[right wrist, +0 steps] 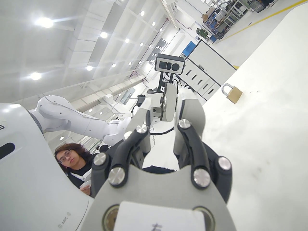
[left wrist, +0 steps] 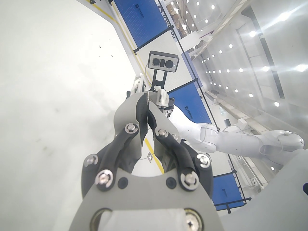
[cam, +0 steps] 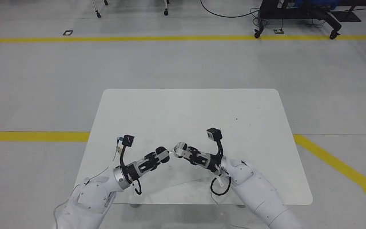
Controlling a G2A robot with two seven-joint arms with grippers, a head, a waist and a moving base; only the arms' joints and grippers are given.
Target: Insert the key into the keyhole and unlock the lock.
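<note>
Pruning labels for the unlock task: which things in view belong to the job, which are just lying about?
Job: padlock on the white table; left gripper, shut on a metal sliver, probably the key; right gripper, open.
Lying about: dark specks on the tabletop.

Floor [cam: 51, 80]: pale grey; yellow line [cam: 143, 39] across top.
Table [cam: 229, 109]: white, centre.
Ceiling lights [right wrist: 43, 22]: bright, upper left.
</note>
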